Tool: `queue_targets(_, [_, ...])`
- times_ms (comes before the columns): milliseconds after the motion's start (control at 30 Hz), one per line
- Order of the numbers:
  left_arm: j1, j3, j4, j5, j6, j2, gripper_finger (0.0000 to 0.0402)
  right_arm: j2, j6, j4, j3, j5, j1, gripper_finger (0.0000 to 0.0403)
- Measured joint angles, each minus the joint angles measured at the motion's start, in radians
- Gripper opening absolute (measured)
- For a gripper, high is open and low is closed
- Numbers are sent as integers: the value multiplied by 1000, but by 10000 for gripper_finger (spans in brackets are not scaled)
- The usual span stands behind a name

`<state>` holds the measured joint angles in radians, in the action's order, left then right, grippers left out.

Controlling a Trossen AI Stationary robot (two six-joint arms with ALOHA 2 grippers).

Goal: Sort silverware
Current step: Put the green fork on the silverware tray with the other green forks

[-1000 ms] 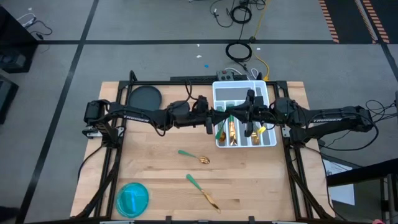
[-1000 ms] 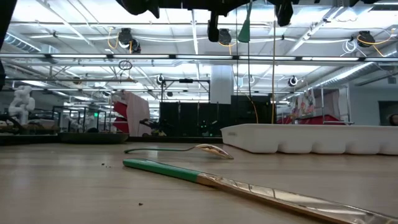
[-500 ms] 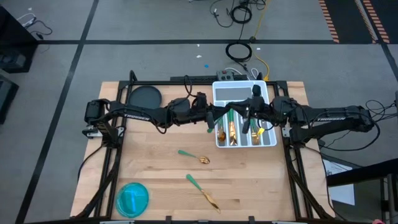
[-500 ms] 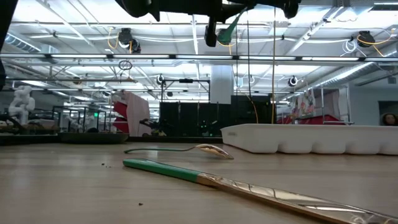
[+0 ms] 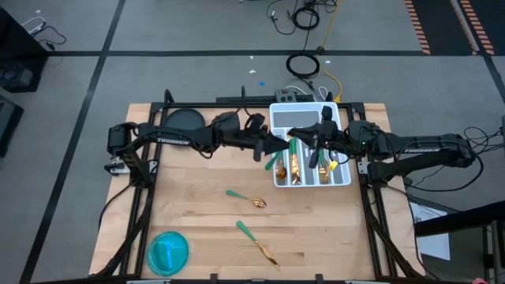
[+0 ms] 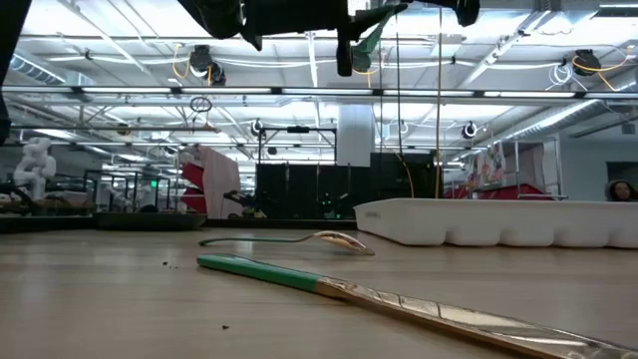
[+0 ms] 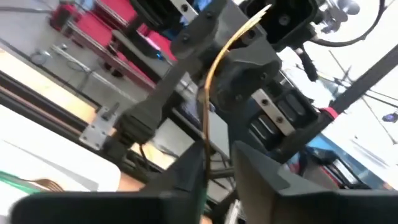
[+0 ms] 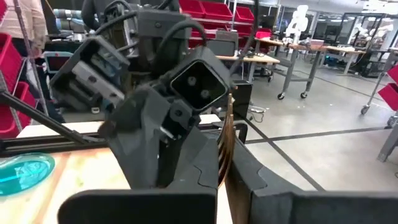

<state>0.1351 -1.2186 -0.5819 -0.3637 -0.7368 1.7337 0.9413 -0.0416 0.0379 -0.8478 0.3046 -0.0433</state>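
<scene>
While the right gripper hangs over the white tray with jaws clenched on a teal-handled utensil, apparently a hand-off, the left gripper hovers beside it (jaw state unclear), two pieces awaiting sorting.

A tray holding cutlery sits at the table's far right, a spoon and knife lie mid-table, and a bowl sits near left.
</scene>
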Motion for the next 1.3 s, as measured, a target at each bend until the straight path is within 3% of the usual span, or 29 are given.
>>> queue_targets(267, [39, 0, 109, -67, -18, -9, 225, -5, 18, -92, 0, 43, -2, 0])
queue_targets(433, [68, 0, 185, -85, -12, -38, 274, -15, 3, -206, 2, 118, -5, 1])
queue_targets(600, [102, 0, 236, -65, 23, -56, 280, -44, -56, -411, 2, 342, -5, 1])
queue_targets(700, [106, -1, 227, -65, 39, -69, 280, -48, -170, -446, 2, 414, -9, 1])
queue_targets(867, [112, -1, 237, -55, 38, -65, 280, -18, -462, -540, 2, 414, -12, 1])
queue_targets(1067, [109, -1, 247, -55, 46, -69, 280, 63, -821, -785, 2, 412, 14, 1])
queue_targets(1300, [108, -1, 362, -54, 100, -91, 280, 165, -1170, -952, 2, 413, 89, 0])
